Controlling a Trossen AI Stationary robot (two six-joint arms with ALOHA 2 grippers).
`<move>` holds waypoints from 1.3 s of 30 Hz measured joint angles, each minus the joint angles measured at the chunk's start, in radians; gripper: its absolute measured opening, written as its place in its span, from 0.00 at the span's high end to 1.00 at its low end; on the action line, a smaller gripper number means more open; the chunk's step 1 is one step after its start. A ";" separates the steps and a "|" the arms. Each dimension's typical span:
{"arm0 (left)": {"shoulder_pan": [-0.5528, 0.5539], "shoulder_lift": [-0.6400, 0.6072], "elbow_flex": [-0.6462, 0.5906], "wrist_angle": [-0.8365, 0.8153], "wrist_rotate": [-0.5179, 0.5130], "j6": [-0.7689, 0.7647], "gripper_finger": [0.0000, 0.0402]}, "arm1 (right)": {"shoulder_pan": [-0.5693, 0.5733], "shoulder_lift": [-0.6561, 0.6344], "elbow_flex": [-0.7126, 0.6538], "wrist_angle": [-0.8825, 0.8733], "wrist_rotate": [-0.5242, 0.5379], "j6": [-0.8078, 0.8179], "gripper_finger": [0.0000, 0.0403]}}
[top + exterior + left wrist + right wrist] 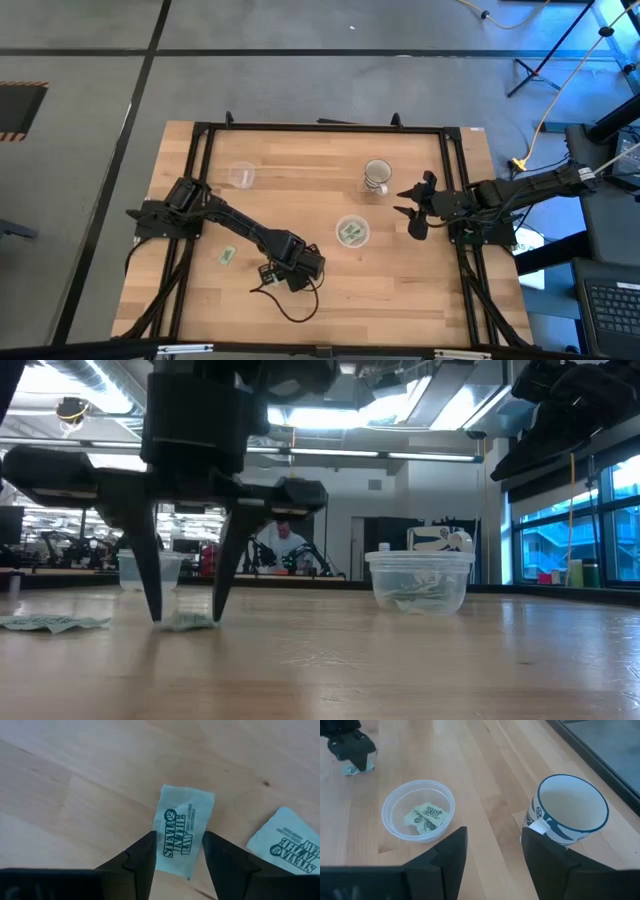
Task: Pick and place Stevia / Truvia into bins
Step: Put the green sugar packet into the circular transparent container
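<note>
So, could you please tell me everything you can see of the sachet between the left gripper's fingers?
The sachet is a small, flat, pale green paper rectangle printed with dark "Stevia in the Raw" lettering and a leaf logo. It lies flat on the wooden table, slightly creased. The left gripper straddles it, fingers open on either side. A second sachet lies nearby, apart.

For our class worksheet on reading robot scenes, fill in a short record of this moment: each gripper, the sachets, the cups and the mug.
left gripper: open, fingers astride a Stevia sachet on the table
right gripper: open, waiting near the mug
centre cup: holds sachets
far cup: contents cannot tell
loose sachet: on the table
</note>
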 joint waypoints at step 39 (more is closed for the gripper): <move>0.001 0.013 0.000 -0.007 -0.020 -0.030 0.75 | 0.000 0.000 0.000 -0.005 0.000 0.011 0.52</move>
